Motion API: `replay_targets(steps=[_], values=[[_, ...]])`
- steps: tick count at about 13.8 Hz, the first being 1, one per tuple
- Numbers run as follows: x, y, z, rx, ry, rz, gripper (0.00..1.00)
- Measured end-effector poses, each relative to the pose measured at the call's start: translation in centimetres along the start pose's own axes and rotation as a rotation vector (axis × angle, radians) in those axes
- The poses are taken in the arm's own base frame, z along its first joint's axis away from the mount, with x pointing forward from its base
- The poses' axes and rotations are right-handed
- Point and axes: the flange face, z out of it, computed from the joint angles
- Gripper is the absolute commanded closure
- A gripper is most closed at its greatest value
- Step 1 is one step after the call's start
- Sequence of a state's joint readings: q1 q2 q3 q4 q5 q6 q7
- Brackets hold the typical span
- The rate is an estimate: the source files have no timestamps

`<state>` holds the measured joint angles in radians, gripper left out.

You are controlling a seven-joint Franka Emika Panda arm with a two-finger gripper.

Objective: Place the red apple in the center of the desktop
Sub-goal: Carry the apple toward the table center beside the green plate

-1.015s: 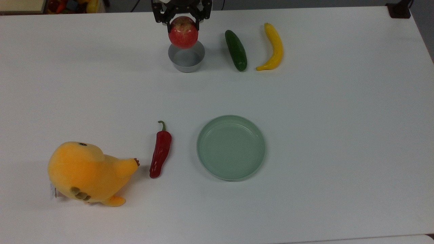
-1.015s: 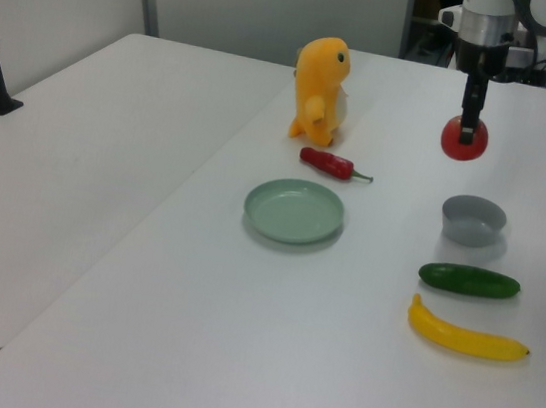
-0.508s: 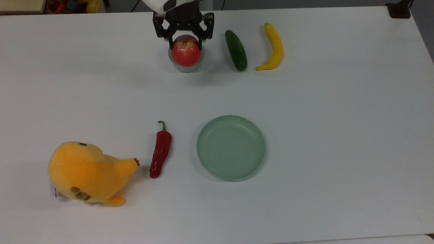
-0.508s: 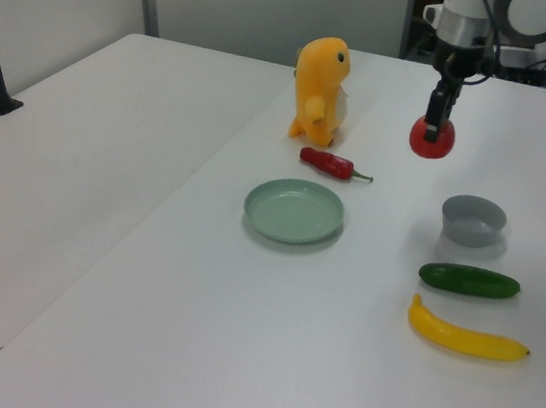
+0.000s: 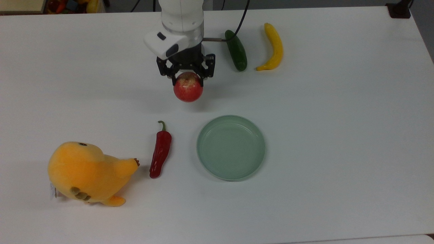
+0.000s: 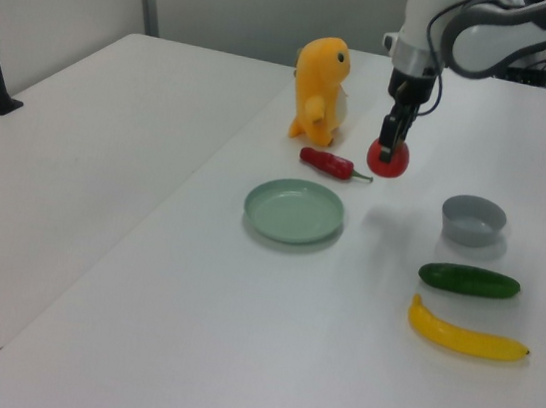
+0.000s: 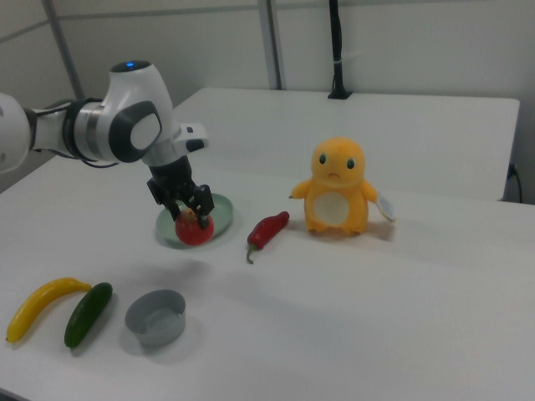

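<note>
The pincer [image 5: 186, 75] pinches the red apple [image 5: 188, 88], one finger on each side of its upper part, and carries it in the air above the white bench [image 5: 339, 135]; the left view shows the apple [image 6: 388, 159] hanging clear of the surface, with a faint shadow on the bench below it. In the top view the apple sits at about 10 o'clock from the pale green plate [image 5: 231, 122], near it but apart, and at about 1 o'clock from the red chili pepper [image 5: 160, 150]. The orange plush toy [image 5: 86, 172] lies at about 8 o'clock from the apple, just beside the chili. The green cucumber [image 5: 236, 51] and the yellow banana [image 5: 272, 47] lie side by side at about 2 o'clock from the apple. In the right view the grey bowl [image 7: 156, 317] stands empty, next to the cucumber [image 7: 88, 313].
</note>
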<state>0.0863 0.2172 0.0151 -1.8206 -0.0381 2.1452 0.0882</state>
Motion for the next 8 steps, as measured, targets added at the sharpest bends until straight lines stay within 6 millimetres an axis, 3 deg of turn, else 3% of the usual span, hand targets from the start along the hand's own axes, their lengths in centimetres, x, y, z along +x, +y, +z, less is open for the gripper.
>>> replay_targets(steps=[8], values=[[2.0, -0.4, 5.8, 0.012, 0.069, 0.034, 0.38]])
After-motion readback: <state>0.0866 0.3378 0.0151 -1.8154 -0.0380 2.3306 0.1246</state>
